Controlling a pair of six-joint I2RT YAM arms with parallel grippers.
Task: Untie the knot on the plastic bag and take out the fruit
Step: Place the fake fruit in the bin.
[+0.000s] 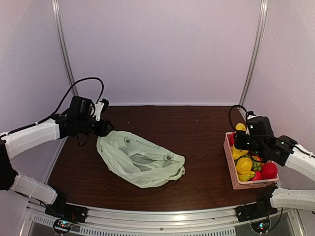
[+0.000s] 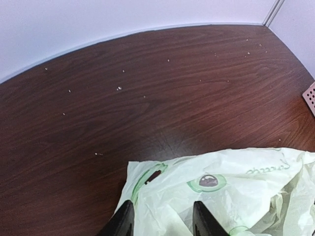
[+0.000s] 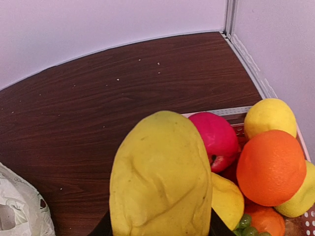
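Table (image 1: 197, 123): dark brown wood grain, pale walls at the far, left and right edges.

Plastic bag (image 1: 140, 160): pale green and crinkled. It lies slumped and mostly flat, left of the table's middle and toward the near edge. Its far-left corner rises to the left end effector. Mouth faces up. Knot: cannot tell from any view. Green ring print (image 2: 206, 182) shows on the upper side.

Pink basket (image 1: 234, 179): slatted, against the right edge in the near half of the table, well apart from the bag.

Left end effector (image 2: 162, 206): at the bag's far-left corner, toward the left edge. Its 2 fingers (image 2: 123, 221) stand a narrow gap apart with bag film lying between them. Cannot tell if the film is pinched.

Right end effector (image 3: 160, 231): clamped on 1 long yellow fruit (image 3: 160, 182) that fills the gap between its fingers. It is held at the basket's left side, toward the middle of the table.

Fruit in the basket:
- 1 orange (image 3: 270, 167), on top of the pile.
- 1 round lemon-like fruit (image 3: 269, 117), at the far end nearest the far-right corner.
- 1 red fruit (image 3: 216, 140), just behind the held one.
- 1 smaller yellow fruit (image 3: 226, 199), beside the held one.
- Green grapes (image 3: 246, 226), low in the pile.

Pale specks (image 2: 119, 88): scattered over the table toward the far edge.
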